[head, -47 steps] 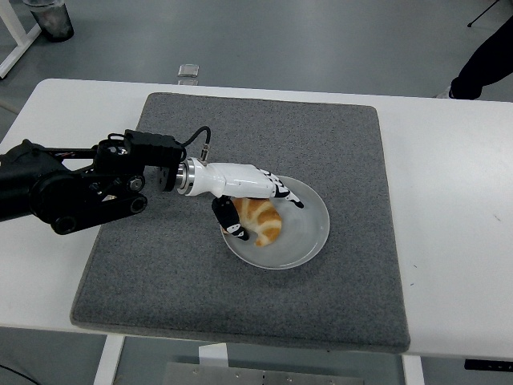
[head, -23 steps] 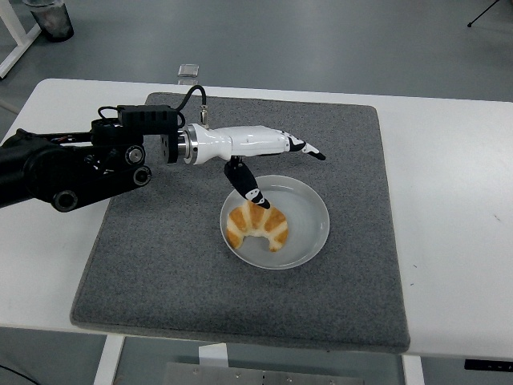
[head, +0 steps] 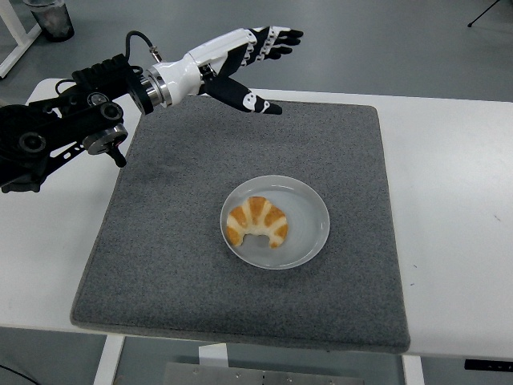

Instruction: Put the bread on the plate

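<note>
Head view shows the croissant [head: 256, 222] lying on the plate [head: 313, 210]; left hand [head: 240, 56] hangs high, fingers spread, empty. Placement looks done, seemingly; only parking the arm remains.

The bread [head: 256, 222] is lying in the left part of the plate [head: 309, 233]. The plate is sitting on the mat [head: 160, 241], a bit right of its middle. The mat is lying on the desk [head: 457, 200]. The left hand [head: 240, 60] is hanging up over the mat's far edge, well apart from the plate.
</note>
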`<state>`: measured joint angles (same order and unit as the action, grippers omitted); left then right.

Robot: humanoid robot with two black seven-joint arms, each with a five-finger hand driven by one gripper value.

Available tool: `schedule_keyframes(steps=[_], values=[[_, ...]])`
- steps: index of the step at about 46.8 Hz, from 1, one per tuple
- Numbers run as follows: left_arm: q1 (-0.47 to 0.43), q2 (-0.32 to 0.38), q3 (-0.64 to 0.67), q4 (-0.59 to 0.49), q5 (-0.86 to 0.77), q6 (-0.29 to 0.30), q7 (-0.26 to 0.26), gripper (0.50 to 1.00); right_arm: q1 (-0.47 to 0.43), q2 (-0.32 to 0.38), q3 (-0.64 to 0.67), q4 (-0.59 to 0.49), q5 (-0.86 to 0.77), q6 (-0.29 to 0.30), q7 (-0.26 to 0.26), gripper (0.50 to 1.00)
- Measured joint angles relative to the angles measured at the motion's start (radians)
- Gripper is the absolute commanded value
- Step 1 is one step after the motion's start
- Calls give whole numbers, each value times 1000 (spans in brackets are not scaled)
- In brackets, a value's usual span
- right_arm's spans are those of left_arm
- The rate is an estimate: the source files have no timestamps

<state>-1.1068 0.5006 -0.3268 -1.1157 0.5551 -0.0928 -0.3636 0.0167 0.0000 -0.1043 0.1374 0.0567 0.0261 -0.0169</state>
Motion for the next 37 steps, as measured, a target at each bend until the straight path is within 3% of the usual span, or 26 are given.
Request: schedule_keyframes(steps=[8, 28, 37], values=[[2, -2, -2, 106, -251, 63, 1, 994, 0, 0, 0, 0, 0, 0, 0, 952], [41, 2, -49, 282, -814, 60, 9, 996, 0, 0, 0, 0, 0, 0, 0, 952], [76, 10, -123, 302, -1035, 86, 70, 996, 0, 0, 0, 0, 0, 0, 0, 952]])
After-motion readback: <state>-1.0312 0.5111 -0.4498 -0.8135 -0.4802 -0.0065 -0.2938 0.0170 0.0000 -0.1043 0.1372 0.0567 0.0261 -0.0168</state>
